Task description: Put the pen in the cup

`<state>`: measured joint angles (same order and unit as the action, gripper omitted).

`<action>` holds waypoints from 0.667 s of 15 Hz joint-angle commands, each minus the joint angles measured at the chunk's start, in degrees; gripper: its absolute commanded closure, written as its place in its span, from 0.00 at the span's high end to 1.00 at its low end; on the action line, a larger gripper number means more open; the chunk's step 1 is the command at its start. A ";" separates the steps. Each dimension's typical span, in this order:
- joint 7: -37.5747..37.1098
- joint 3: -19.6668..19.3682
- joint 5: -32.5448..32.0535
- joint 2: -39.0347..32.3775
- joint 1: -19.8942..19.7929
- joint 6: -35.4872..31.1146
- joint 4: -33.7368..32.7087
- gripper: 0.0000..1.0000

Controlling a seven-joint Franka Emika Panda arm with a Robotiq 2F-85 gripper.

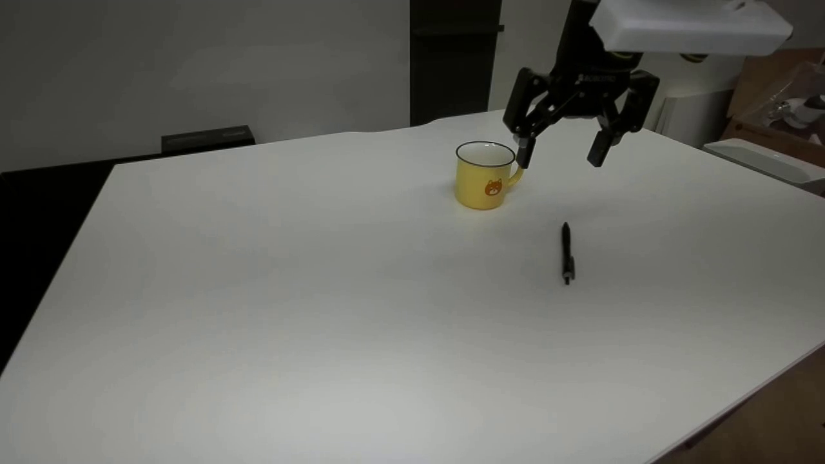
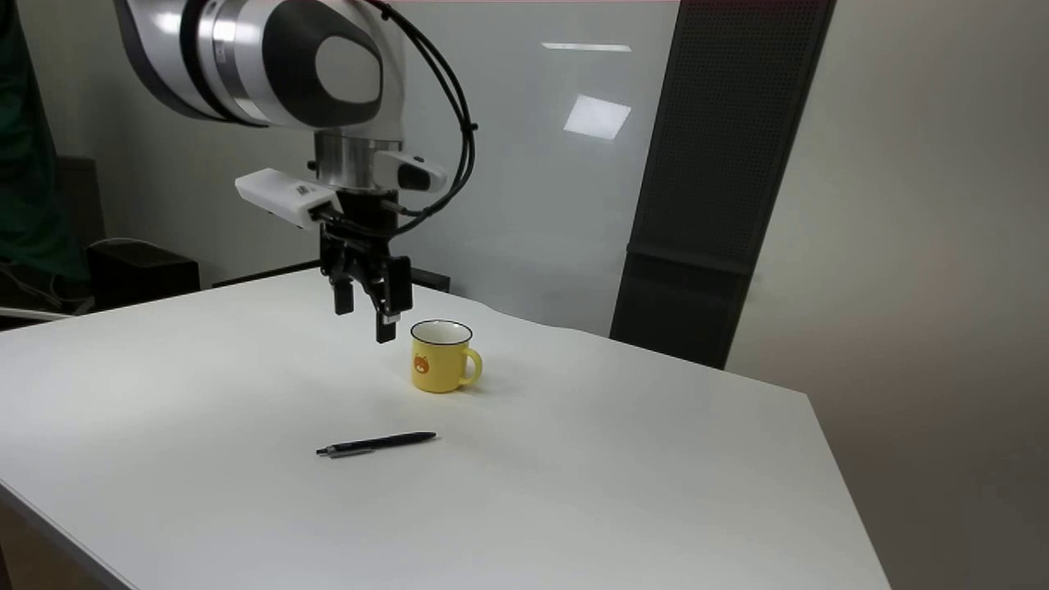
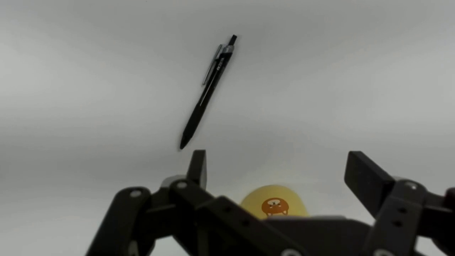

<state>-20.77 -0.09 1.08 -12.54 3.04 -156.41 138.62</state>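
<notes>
The black pen (image 1: 567, 254) (image 2: 379, 443) lies flat on the white table, apart from the cup. In the wrist view the pen (image 3: 209, 89) slants, its clip end toward the top of the picture and its tip near the left finger. The yellow cup (image 1: 474, 187) (image 2: 434, 377) stands upright with its rim up, a bear face on its front. At the bottom of the wrist view the gripper body hides much of the cup (image 3: 273, 190). My gripper (image 1: 562, 158) (image 2: 365, 318) (image 3: 277, 156) hangs above the table with its jaws wide apart, nothing between them.
The white table (image 1: 290, 290) carries both things, and its front edge runs across the lower right of an exterior view. A dark panel (image 2: 713, 164) and a wall stand behind the table. Boxes and a white tray (image 1: 767, 161) sit beyond the table's right side in an exterior view.
</notes>
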 commanded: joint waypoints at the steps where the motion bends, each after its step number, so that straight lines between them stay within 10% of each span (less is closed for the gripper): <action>1: 0.25 -0.62 0.37 0.05 0.58 0.17 -0.17 1.00; 10: -2.59 -2.83 -1.05 -3.44 1.07 1.61 -0.91 1.00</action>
<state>-20.67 -0.69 1.54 -13.78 3.08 -155.75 138.72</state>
